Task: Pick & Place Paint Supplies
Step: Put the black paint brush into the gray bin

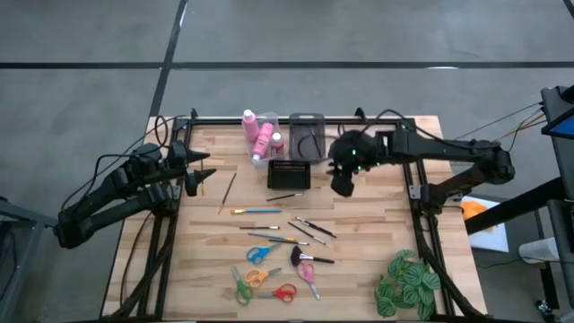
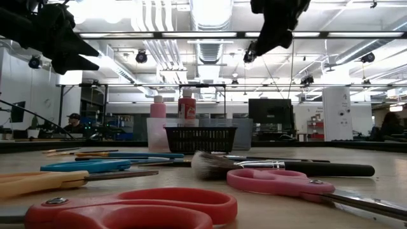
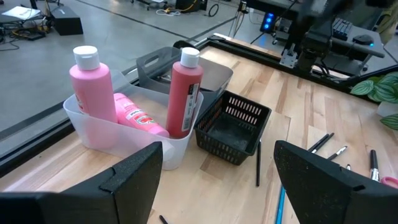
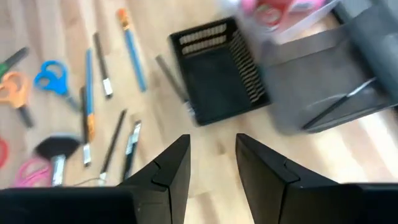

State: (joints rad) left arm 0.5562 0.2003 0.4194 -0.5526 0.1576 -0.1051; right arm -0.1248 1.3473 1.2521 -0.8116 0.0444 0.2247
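Note:
Three pink bottles with white caps (image 3: pixel 185 90) sit in a clear bin (image 1: pixel 260 136) at the table's far edge; two stand upright and one leans inside. Several thin brushes (image 1: pixel 256 211) and several small scissors (image 1: pixel 261 254) lie flat on the wooden table nearer the front. One thin brush (image 4: pixel 336 106) lies in the grey bin (image 1: pixel 307 133). My left gripper (image 3: pixel 217 155) is open and empty, hovering above the table's left side (image 1: pixel 204 175), pointing toward the bins. My right gripper (image 4: pixel 211 146) is open and empty, hovering right of the black basket (image 1: pixel 290 173).
A green leafy plant (image 1: pixel 408 283) sits at the near right corner. The black mesh basket (image 3: pixel 233 127) stands just in front of the clear and grey bins. Bare wood lies between the basket and the right rail (image 1: pixel 377 206). A dark frame (image 1: pixel 314 118) edges the table.

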